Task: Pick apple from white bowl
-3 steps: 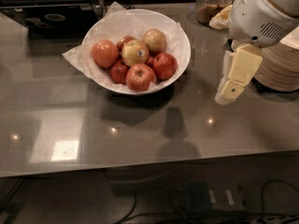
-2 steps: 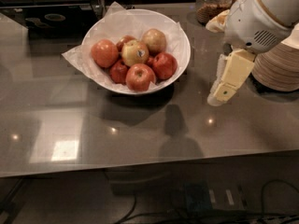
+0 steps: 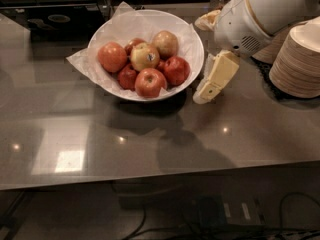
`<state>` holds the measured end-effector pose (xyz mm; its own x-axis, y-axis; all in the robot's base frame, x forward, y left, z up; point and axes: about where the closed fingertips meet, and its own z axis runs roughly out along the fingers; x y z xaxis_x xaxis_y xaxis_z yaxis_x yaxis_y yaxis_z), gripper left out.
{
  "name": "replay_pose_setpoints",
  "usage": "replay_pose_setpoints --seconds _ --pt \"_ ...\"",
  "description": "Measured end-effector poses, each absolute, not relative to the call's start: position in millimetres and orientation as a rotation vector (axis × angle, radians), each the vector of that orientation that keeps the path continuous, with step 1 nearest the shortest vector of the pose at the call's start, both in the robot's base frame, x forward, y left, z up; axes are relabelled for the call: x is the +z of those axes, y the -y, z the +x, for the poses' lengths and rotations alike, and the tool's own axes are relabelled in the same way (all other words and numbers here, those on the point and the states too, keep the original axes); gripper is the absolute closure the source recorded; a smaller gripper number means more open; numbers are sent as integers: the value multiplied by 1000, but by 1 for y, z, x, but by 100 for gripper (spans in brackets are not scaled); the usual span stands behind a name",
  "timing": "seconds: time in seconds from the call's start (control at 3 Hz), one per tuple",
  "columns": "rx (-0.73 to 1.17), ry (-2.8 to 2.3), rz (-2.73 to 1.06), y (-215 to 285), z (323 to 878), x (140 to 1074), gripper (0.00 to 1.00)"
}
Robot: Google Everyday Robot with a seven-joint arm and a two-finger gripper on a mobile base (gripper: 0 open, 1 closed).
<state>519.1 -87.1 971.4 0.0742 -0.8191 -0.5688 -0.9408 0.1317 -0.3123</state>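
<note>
The hand hangs just right of the white bowl, low beside its rim; it is fully open. The apple sits mid-bowl on top of the pile. The hand probably needs to clear the rim, then come straight down. Red apples touch the apple, and a plate stack on the right limits the swing.

High camera looks down on counter, gripper just beside white bowl.
</note>
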Motion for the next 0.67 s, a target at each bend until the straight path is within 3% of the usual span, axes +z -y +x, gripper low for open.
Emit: replay_pose_setpoints --seconds 0.67 --pt "246 -1600 -1742 69 558 998 0"
